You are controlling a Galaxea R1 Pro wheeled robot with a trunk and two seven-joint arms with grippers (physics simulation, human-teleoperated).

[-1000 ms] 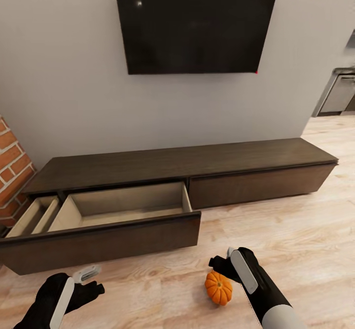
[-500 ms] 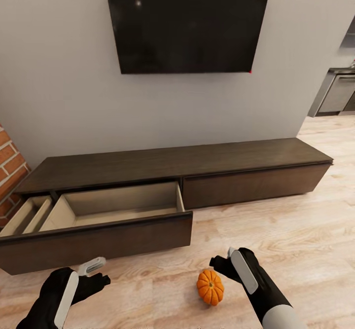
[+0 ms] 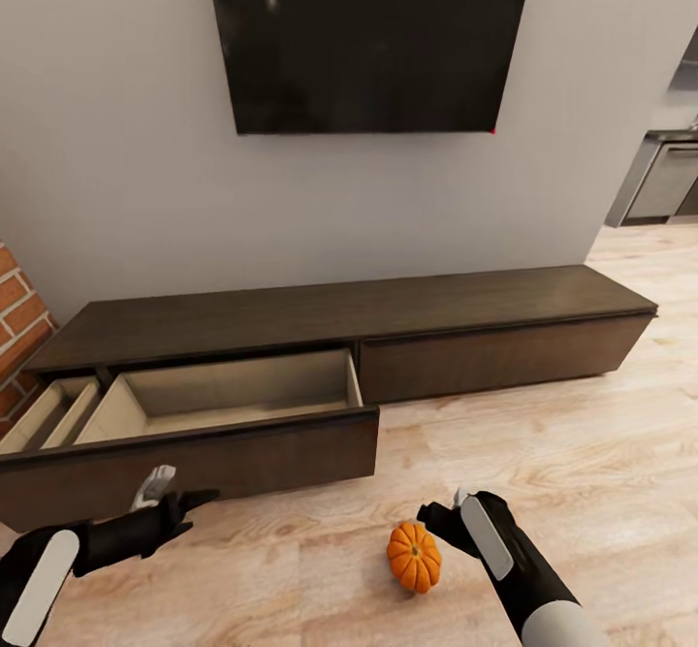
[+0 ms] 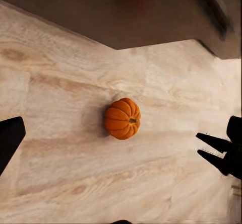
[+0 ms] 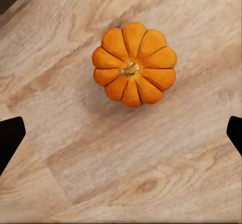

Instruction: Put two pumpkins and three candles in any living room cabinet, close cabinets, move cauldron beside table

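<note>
We stand facing the cabinet (image 3: 388,332), a long low dark-brown unit against the wall, with one wide drawer (image 3: 233,404) pulled out at its left end, showing a pale beige interior with nothing visible inside. A single orange pumpkin (image 3: 414,557) sits on the wooden floor (image 3: 582,472) in front of the cabinet, a little beyond the open drawer's right corner and apart from it.

Our right gripper (image 3: 438,516) hangs just beside the pumpkin, on the side away from the drawer, not touching it. From its own wrist camera we look straight down on the pumpkin (image 5: 134,64), ribs and stem plain, with the dark tips of the two fingers at opposite edges of the picture, so the jaws are spread wide with nothing between them.

Our left gripper (image 3: 179,501) reaches out low in front of the drawer face; its fingers stand apart, holding nothing. Its wrist camera gives something the head view does not (a sideways look across the floor): the pumpkin (image 4: 122,118) with the right gripper (image 4: 216,148) beyond it, and the drawer's dark front above.

We judge the step in hand to be picking up this pumpkin. The next move calls for lowering the right gripper around it, closing, then lifting it into the open drawer.
</note>
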